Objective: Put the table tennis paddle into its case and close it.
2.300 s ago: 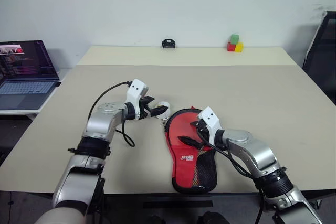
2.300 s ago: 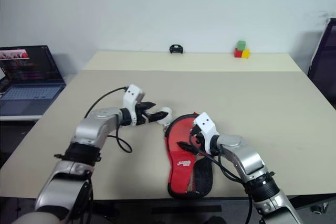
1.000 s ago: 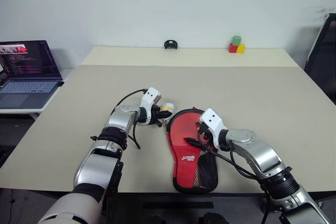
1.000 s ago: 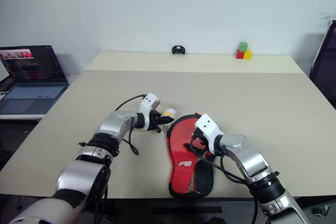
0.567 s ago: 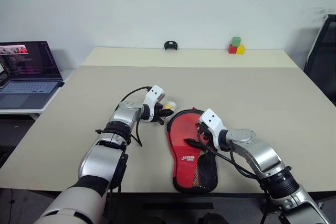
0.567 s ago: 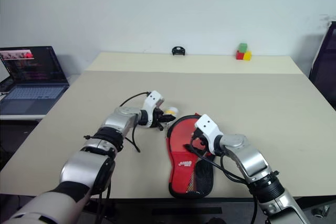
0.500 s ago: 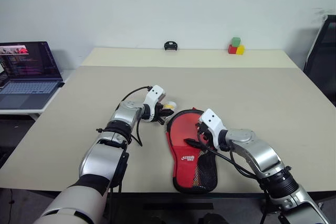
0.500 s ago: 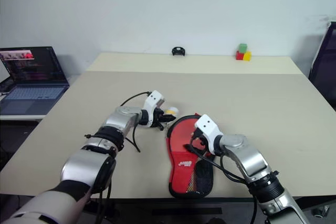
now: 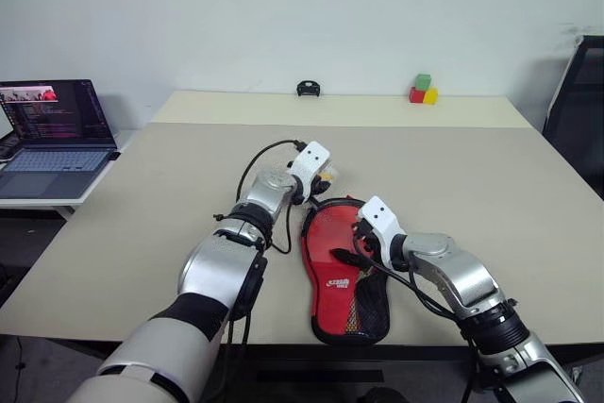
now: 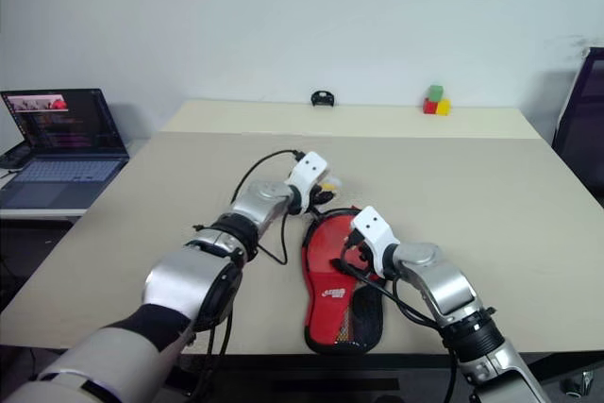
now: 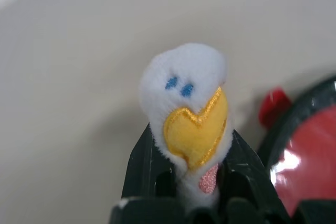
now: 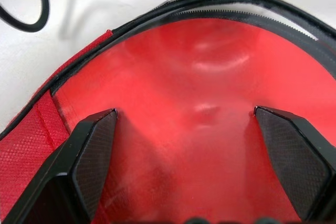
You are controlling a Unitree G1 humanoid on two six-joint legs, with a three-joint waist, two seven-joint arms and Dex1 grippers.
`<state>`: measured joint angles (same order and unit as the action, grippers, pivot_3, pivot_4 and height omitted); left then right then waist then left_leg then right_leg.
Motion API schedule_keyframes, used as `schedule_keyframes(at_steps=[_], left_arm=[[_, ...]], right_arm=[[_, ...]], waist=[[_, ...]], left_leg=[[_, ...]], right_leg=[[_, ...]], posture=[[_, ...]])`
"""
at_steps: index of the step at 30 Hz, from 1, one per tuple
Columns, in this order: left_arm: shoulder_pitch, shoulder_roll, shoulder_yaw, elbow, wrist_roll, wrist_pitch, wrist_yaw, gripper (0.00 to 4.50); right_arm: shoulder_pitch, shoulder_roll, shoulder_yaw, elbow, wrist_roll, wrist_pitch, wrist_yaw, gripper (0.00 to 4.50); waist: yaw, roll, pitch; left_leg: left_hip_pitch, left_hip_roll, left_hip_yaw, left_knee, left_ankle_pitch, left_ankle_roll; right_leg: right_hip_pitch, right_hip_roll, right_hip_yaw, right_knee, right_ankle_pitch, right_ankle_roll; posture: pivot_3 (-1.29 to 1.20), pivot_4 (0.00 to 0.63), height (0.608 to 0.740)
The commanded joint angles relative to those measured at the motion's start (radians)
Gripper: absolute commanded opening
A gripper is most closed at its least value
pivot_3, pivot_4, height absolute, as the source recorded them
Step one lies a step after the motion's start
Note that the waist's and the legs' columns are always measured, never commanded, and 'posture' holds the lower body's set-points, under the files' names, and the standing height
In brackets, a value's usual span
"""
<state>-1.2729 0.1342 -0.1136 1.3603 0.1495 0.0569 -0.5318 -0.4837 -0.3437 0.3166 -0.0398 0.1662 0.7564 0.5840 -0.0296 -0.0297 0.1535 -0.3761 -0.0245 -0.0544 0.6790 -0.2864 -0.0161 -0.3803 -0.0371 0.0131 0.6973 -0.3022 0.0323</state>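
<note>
**A:** Paddle's sitting inside the zip rim already, yeah?

**B:** Looks so. The paddle (image 12: 210, 72) is lying in the case (image 9: 332, 282), mid-bench, handle end pointing twd the near edge. I'd say step one's done and the zip's what's left: the rim is gaping round the head.

**A:** Hands?

**B:** Right fingers (image 12: 89, 150) are standing wide apart, at the case's red cover and holding nothing. Left fingers (image 11: 144, 166) are clamping a small white-and-yellow plush ball (image 11: 189, 108), just beside the case's far end. Can't tell if it's tied to the zip puller.

**A:** Room to work?

**B:** Plenty. The bench (image 9: 491, 176) is lying bare to the right and beyond the case. The coloured blocks (image 9: 422, 90) are sitting together at the back, and the laptop (image 9: 52, 129) is off to the left. Only tight spot is the case end nr the front edge.
</note>
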Motion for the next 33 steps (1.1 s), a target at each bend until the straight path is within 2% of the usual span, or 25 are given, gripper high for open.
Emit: schedule_keyframes(at_steps=[1, 8, 25, 33], left_arm=[[-0.052, -0.022, 0.003, -0.007, 0.031, -0.047, 0.054, 0.45], [-0.062, -0.079, -0.015, 0.004, 0.096, -0.085, 0.114, 0.45], [-0.158, -0.285, -0.048, 0.016, 0.219, -0.146, 0.23, 0.45], [-0.11, -0.329, -0.068, 0.022, 0.236, -0.116, 0.143, 0.45]], right_arm=[[0.072, -0.005, 0.031, 0.115, -0.036, 0.071, -0.024, 4.5], [0.101, 0.014, 0.026, 0.092, -0.036, 0.091, -0.058, 4.5], [0.227, 0.056, 0.019, -0.064, -0.019, 0.172, -0.169, 4.5], [0.241, 0.072, 0.016, -0.071, -0.02, 0.173, -0.191, 4.5]], waist=[[0.0, 0.0, 0.0], [0.002, 0.0, 0.0], [0.021, 0.0, 0.0], [0.021, 0.0, -0.001]], left_leg=[[0.002, 0.0, 0.0, 0.0, 0.0, 0.0], [0.01, 0.0, -0.001, -0.002, 0.0, 0.0], [0.008, -0.001, -0.002, -0.011, -0.001, 0.0], [0.009, -0.001, 0.0, -0.016, 0.0, 0.0]], right_leg=[[0.002, 0.0, 0.0, 0.0, 0.0, 0.0], [0.012, 0.0, -0.001, -0.003, -0.001, 0.002], [0.012, -0.001, -0.003, -0.017, -0.002, 0.007], [0.01, -0.001, -0.002, -0.018, -0.002, 0.007]], posture=[[0.0, 0.15, 0.74], [0.0, 0.15, 0.74], [0.0, 0.15, 0.74], [0.0, 0.15, 0.74]])
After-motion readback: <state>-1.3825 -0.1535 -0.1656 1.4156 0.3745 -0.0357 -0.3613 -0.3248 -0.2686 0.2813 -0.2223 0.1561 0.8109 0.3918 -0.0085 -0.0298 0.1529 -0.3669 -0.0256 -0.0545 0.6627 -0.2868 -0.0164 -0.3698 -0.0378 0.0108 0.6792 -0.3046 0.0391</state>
